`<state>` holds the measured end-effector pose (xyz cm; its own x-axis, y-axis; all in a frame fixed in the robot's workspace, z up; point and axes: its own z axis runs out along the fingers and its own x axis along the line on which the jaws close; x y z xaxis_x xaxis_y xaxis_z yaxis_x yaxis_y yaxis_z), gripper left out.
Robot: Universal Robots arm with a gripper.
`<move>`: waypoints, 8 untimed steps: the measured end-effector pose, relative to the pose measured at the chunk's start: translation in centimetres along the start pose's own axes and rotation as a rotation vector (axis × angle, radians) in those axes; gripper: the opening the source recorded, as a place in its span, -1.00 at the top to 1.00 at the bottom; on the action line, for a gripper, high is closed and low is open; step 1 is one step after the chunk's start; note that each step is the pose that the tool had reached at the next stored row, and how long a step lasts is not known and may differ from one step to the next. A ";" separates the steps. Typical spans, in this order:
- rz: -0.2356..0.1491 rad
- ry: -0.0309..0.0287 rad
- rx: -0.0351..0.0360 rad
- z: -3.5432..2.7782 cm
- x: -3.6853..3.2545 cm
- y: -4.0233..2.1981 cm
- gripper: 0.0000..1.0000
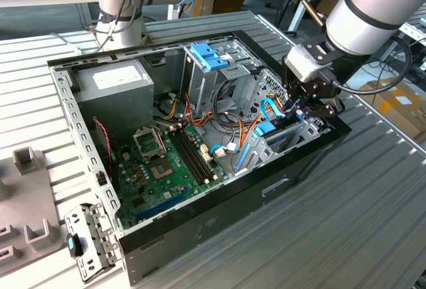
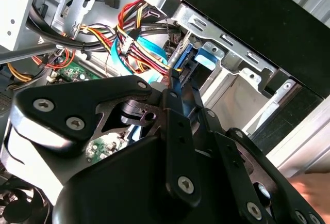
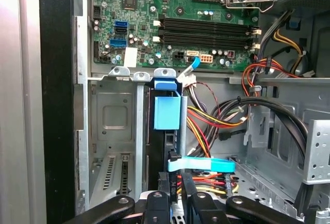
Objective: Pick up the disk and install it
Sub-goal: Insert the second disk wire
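We see the gripper (image 1: 307, 106) down inside the computer case (image 1: 219, 202), its fingers (image 3: 170, 193) part open at the end of the disk (image 3: 166, 113), which stands on edge in the grey bay (image 3: 111, 110) just beside the motherboard (image 3: 175, 17). Pickup looks done; seating seems unfinished.

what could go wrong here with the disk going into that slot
1. The disk stands on edge in the grey metal bay with the gripper on its near end; a slight tilt could jam its blue rails.
2. The red and yellow wires and flat blue cable lie alongside and might snag.
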<state>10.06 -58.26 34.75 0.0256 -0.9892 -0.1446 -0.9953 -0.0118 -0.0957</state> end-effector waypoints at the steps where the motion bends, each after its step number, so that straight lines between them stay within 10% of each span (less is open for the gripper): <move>1: 0.000 0.0002 -0.0001 0.00 0.00 -0.17 0.52; 8: 0.000 0.0003 -0.0001 0.02 0.00 -0.39 0.52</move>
<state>10.46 -58.25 34.77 0.0255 -0.9892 -0.1443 -0.9954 -0.0117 -0.0956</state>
